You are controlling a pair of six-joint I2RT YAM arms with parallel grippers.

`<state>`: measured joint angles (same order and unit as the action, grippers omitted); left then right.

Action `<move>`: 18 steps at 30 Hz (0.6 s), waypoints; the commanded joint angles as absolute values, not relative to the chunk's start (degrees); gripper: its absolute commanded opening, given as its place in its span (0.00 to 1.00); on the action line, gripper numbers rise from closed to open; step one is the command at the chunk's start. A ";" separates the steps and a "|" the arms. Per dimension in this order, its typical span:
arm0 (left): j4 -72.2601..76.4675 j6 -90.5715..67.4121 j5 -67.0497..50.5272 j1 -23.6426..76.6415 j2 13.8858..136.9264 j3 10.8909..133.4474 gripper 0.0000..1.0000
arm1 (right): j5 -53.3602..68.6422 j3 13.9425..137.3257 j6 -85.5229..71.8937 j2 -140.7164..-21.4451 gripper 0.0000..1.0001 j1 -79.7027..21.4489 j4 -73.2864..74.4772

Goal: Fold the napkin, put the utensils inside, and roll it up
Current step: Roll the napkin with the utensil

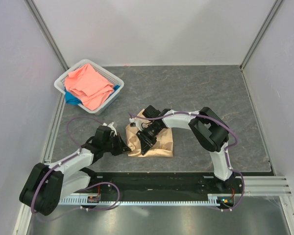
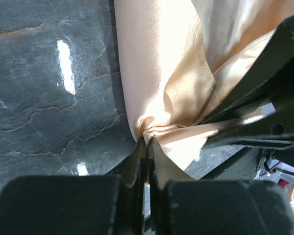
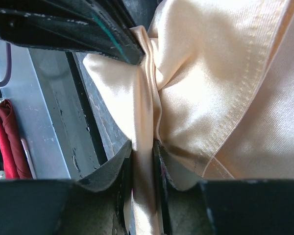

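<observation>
At the napkin's (image 1: 161, 143) left edge, the left hand (image 1: 122, 146) is pinching its border, the right hand (image 1: 146, 141) opening around a fold alongside.

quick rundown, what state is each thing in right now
napkin, rumpled on the table, pinched by the left gripper
left gripper, shut on the napkin's edge
right gripper, opening around a napkin fold
basket, upright, holding two cloths
coral-pink cloth, bunched in the basket
blue cloth, mostly hidden under the coral-pink cloth
</observation>
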<state>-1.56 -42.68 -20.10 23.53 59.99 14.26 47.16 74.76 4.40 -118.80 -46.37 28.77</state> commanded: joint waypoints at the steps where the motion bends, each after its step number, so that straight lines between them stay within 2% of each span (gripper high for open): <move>1: -3.33 -41.75 -20.65 23.29 63.19 17.22 0.02 | 35.61 74.35 6.42 -118.05 0.37 -46.14 32.87; 3: -4.74 -41.22 -20.92 23.29 64.24 18.01 0.02 | 34.28 74.62 5.98 -114.72 0.43 -46.05 33.48; 4: -5.18 -40.61 -21.18 23.29 64.94 18.97 0.02 | 33.06 74.71 5.80 -113.39 0.50 -46.05 33.57; 7: -6.76 -39.38 -22.14 23.20 66.88 20.73 0.02 | 30.16 73.75 5.36 -107.33 0.58 -46.32 33.14; 14: -8.08 -37.80 -26.45 21.80 70.84 23.11 0.02 | 8.31 59.08 5.89 -89.24 0.63 -54.29 18.50; 18: -9.22 -36.21 -28.47 21.09 72.42 25.31 0.02 | -2.96 50.63 6.85 -84.91 0.64 -60.63 10.74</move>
